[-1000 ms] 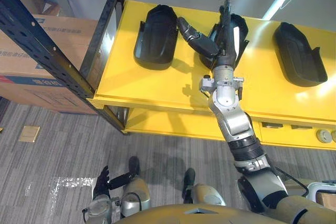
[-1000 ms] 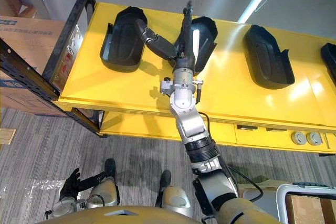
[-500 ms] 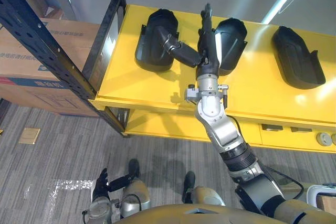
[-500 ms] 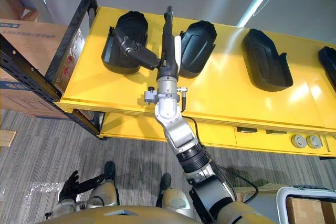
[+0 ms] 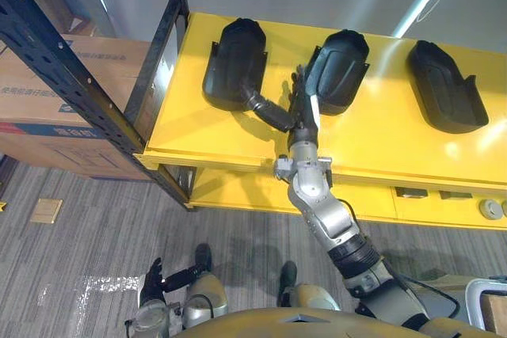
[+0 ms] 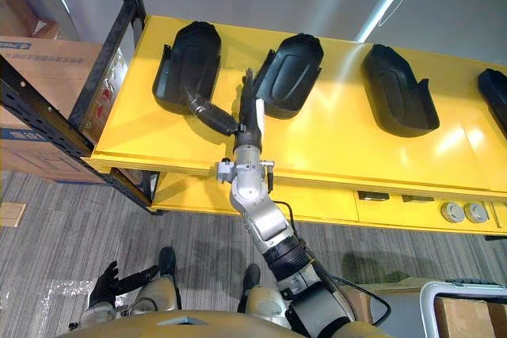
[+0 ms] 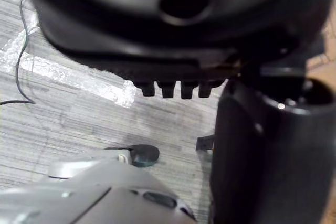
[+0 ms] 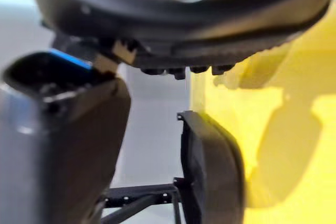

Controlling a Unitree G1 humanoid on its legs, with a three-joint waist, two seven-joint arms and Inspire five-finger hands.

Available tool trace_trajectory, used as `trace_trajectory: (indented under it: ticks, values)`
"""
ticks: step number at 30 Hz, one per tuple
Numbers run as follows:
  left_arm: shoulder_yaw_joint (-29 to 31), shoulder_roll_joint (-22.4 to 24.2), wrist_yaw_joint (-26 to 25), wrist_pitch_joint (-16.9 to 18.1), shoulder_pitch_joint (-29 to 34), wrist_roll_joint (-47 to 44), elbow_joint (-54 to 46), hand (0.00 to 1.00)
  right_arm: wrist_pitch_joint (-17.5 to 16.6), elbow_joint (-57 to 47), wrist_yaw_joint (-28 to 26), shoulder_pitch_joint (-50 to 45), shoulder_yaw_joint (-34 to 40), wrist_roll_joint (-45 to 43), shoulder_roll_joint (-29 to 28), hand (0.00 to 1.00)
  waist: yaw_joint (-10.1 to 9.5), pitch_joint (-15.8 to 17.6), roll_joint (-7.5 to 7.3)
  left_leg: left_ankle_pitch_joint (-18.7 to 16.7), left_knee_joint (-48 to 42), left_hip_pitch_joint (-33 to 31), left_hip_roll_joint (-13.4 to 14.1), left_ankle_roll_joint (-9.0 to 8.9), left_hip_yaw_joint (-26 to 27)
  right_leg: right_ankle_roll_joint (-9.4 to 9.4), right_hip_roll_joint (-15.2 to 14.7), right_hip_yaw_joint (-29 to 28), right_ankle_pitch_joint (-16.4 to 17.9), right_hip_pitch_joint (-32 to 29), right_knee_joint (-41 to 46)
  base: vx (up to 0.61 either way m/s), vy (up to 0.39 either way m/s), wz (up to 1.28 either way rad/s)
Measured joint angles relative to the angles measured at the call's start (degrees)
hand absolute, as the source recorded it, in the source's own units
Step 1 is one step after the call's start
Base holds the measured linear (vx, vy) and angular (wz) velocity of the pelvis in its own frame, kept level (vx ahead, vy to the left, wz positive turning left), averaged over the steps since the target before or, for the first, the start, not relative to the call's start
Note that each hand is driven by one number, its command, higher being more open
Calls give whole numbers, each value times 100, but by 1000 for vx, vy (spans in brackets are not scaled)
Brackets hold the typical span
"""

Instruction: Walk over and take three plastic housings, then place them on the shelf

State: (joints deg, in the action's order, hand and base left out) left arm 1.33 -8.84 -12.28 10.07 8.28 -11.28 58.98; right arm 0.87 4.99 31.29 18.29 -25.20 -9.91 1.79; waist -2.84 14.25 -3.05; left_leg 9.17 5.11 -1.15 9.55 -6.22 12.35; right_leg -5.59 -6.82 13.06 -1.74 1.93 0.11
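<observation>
Four black housings lie in a row on the yellow table (image 5: 238, 136), all apart from one another: the left housing (image 5: 234, 57), the middle housing (image 5: 341, 65), the right housing (image 5: 444, 85), and, taken in by the right eye view, a fourth housing (image 6: 495, 89) cut off at the far right edge. Each is a glossy, rounded shell with one blunt end and a notched, squarer end.

The right hand (image 5: 302, 112) reaches over the table between the left and middle housings. Its fingers are straight and lie just beside the middle housing, with the thumb (image 5: 265, 108) spread wide toward the near end of the left one. It holds nothing.

The right wrist view shows a housing's rim edge-on past the thumb, with the rack (image 5: 87, 77) beyond.

The left hand (image 5: 152, 281) hangs low over the floor (image 5: 95, 251), fingers relaxed and empty.

A shut cardboard box (image 5: 55, 100) sits behind the rack.
</observation>
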Motion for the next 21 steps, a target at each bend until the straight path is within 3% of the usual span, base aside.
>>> trace_trajectory:
  ticks: [9, 21]
  values:
    - [-115, 83, -38, -40, -9, -71, 129, 100, -6, 48, -92, -77, -16, -5, -11, 100, -3, -123, 204, -52, 4, 63, -4, -23, 63, 3, -1, -50, 5, 40, -29, 0, 0, -3]
    - [-129, 100, -58, -41, -10, -183, 136, 100, -20, 56, 433, -134, 35, 69, -218, 100, -32, -125, 213, -60, 4, 83, -5, -16, 77, 14, -1, -59, 13, 59, -31, 0, 0, 0]
